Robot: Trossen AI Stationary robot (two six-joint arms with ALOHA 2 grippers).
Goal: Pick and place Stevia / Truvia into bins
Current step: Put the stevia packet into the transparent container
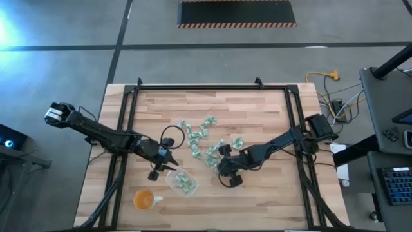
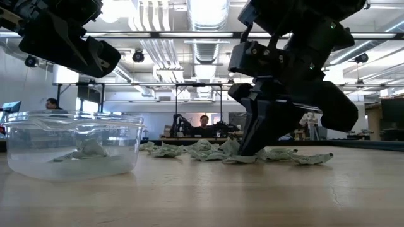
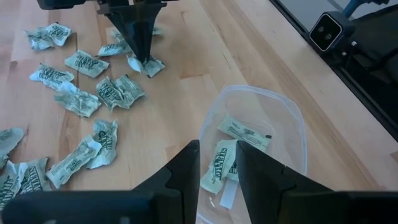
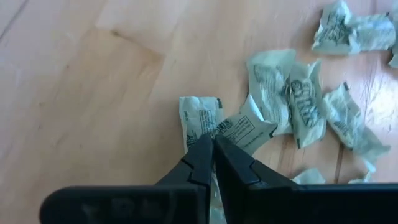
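— Where's the right gripper [image 4: 213, 149]?
— Down on the table [image 1: 257, 113], fingers pinched on 1 packet [image 4: 239, 130] at the near edge of the scattered packets [image 1: 203, 138].
— And the left gripper [image 3: 217, 171]?
— Hovering over the tub [image 3: 292, 124], fingers slightly apart, holding nothing; several packets inside.

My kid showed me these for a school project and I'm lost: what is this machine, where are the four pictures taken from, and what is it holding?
Two robot arms work at a wooden table. One picture looks down from above, one sits at table height, and one looks out from each wrist. Green sweetener packets are scattered on the wood, with a few already in the clear tub; an orange cup stands nearby. The right gripper is pinched shut on one packet on the table. The left gripper hangs over the tub, slightly open and holding nothing.
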